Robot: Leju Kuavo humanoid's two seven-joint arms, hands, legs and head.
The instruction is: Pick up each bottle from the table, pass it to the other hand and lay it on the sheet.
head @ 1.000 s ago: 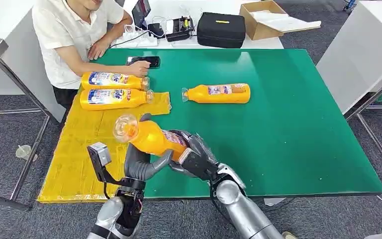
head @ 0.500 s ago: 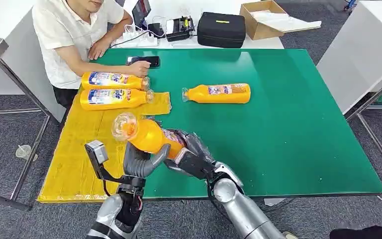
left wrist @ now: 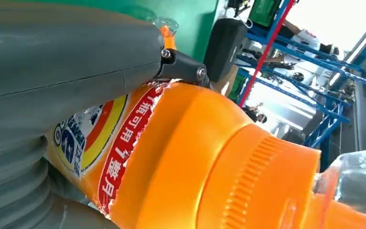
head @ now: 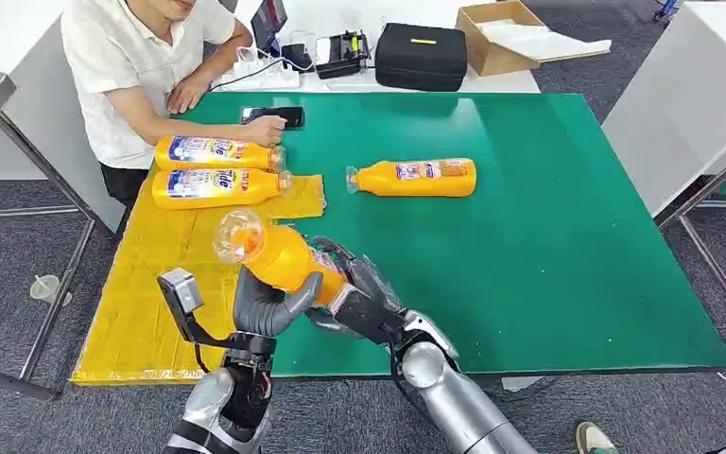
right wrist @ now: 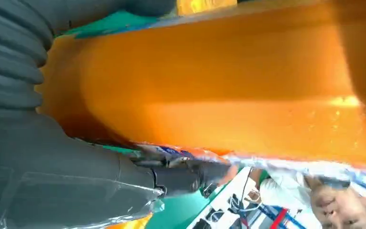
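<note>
An orange bottle (head: 279, 257) with a clear cap is held tilted above the table's near edge, cap toward the yellow sheet (head: 146, 293). My left hand (head: 265, 305) grips its body from below, thumb wrapped round it. My right hand (head: 364, 298) holds its base end. The left wrist view has the bottle (left wrist: 195, 157) close under the grey thumb of my left hand (left wrist: 52, 62). In the right wrist view the bottle (right wrist: 219, 86) lies against my right hand (right wrist: 52, 167). Two bottles (head: 213, 151) (head: 216, 186) lie on the sheet's far end. Another bottle (head: 416, 177) lies on the green table (head: 548, 236).
A person (head: 142, 57) sits at the table's far left corner, one hand by a phone (head: 274, 115). A black case (head: 421, 55), a cardboard box (head: 506, 33) and cables lie on the white table behind. A white table (head: 690, 104) stands at the right.
Both hands and the held bottle have shifted slightly left toward the sheet. The bottles on the table and sheet have not moved.
</note>
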